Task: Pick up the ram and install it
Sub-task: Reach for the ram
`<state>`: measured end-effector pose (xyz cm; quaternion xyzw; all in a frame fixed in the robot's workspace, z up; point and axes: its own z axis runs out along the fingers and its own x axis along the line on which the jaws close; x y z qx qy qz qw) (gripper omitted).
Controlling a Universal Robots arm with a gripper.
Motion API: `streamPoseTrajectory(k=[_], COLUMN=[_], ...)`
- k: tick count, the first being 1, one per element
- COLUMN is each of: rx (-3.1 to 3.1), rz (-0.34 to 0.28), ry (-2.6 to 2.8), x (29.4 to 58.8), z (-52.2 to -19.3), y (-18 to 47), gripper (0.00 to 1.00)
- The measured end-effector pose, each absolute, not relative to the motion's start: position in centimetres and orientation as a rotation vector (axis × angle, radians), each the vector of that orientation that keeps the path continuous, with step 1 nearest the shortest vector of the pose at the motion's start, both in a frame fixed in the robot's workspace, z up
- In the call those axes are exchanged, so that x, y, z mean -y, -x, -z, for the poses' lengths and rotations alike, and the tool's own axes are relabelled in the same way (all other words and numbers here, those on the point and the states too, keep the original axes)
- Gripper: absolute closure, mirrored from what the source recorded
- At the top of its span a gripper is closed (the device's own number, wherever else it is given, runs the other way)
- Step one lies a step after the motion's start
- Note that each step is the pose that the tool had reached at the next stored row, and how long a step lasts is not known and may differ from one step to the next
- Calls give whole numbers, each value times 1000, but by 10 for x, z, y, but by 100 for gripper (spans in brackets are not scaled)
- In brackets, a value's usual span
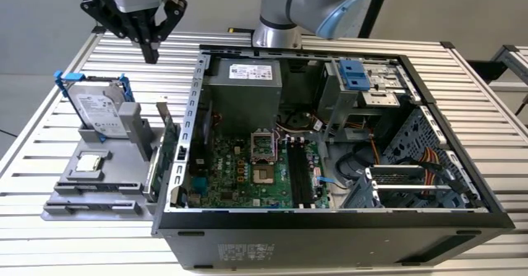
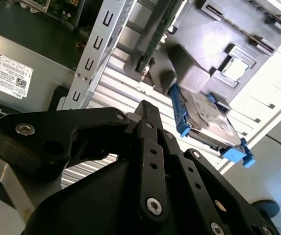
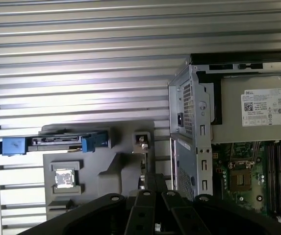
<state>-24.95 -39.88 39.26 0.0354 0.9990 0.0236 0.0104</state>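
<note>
Gripper [image 1: 151, 54] raised, hard drive [image 1: 99, 112] upright, case [image 1: 330, 226] open

Bright even light, glare on table slats [image 3: 81, 105], fingers [image 2: 150, 161] dark, pc case [image 1: 330, 226] interior dim

Ram [image 1: 151, 172], as far as we can tell a thin narrow strip standing on its long edge, slotted in the gray holder [image 1: 99, 149], just beside the green card [image 1: 169, 145], outside the open computer case [image 1: 330, 223], chips too small for us to discern

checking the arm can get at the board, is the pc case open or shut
Open. In the exterior view the computer case has no side panel on top, and the motherboard inside lies exposed.
</note>
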Motion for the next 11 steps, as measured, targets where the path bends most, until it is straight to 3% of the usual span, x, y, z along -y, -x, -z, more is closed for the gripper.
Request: streamPoseTrajectory(k=[11], rx=[-3118], rz=[-74], ry=[-110], x=[399], z=[-393], y=[260], gripper=[100])
